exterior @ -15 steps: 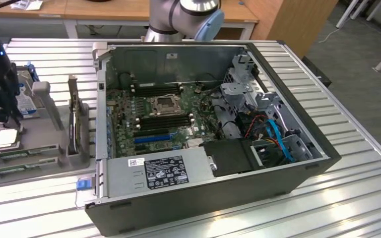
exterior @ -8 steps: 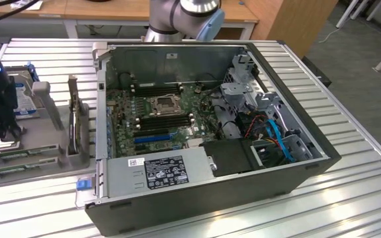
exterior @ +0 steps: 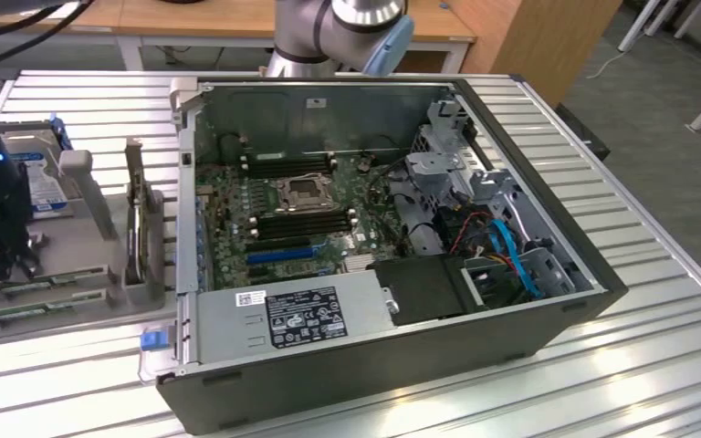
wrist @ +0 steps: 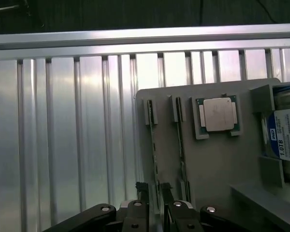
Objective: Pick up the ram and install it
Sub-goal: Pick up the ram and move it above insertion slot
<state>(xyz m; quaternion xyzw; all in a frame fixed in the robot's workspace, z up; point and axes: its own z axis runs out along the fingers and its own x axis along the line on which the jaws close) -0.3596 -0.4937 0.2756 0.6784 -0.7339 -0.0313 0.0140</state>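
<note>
The end effector (wrist: 153,188) hangs low over a grey parts tray (wrist: 212,164), its two dark fingers (wrist: 141,189) parted. One finger sits above each side of the ram (wrist: 155,145), and a thin gap shows on both sides, so the jaws are open above the stick rather than clamped on it.

The ram is a long, thin green board standing on its edge in a slot of the tray. It runs straight away from the fingers to a small grey end bracket.

Just beside it stands a second stick (wrist: 181,145) of the same kind, parallel in its own slot and outside the fingers. Further along that side and further out, a square silver processor (wrist: 218,114) lies flat in a recess. Beyond it, at the tray's edge, is a blue-labelled hard drive (wrist: 286,137).

The tray rests on a ribbed aluminium worktop (wrist: 63,145) that stretches off on the other side of the end effector.

Well apart from it — towards the exterior view's right — an open computer case (exterior: 363,401) lies on the worktop with its motherboard (exterior: 302,210) exposed. The arm's base (exterior: 339,27) rises behind the case.
</note>
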